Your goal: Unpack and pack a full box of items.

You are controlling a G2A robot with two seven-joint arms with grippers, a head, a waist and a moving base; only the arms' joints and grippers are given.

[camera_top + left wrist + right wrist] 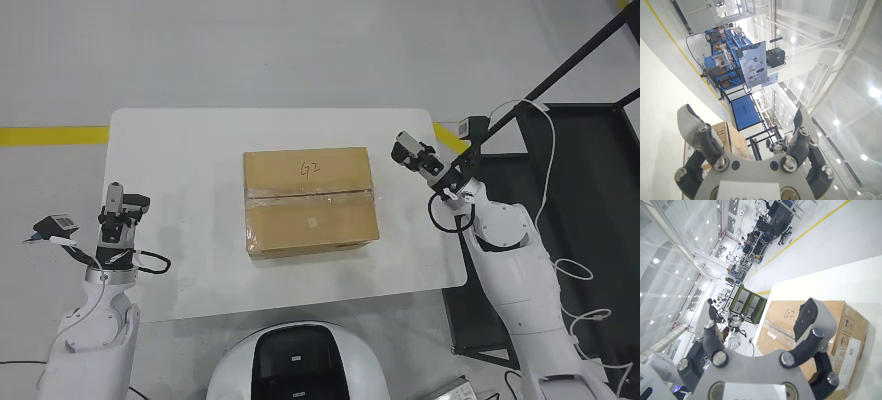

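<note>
A brown cardboard box [310, 201] sits taped shut in the middle of the white table [190, 150], with handwriting on its top. My left gripper [122, 203] hangs over the table's left edge, well apart from the box, and stands open with nothing between its fingers [691, 121]. My right gripper [410, 150] is raised at the table's right side, a short way from the box's far right corner, also open and holding nothing. The right wrist view has the box [776, 330] close behind the open gripper [761, 315]. The left wrist view catches a box corner [730, 138] behind the gripper [745, 116].
A black metal frame [570, 70] and dark shelf stand right of the table, close to the right arm. Loose white cables [560, 270] trail beside that arm. A yellow floor line [50, 135] runs behind the table. Bare tabletop lies around the box on all sides.
</note>
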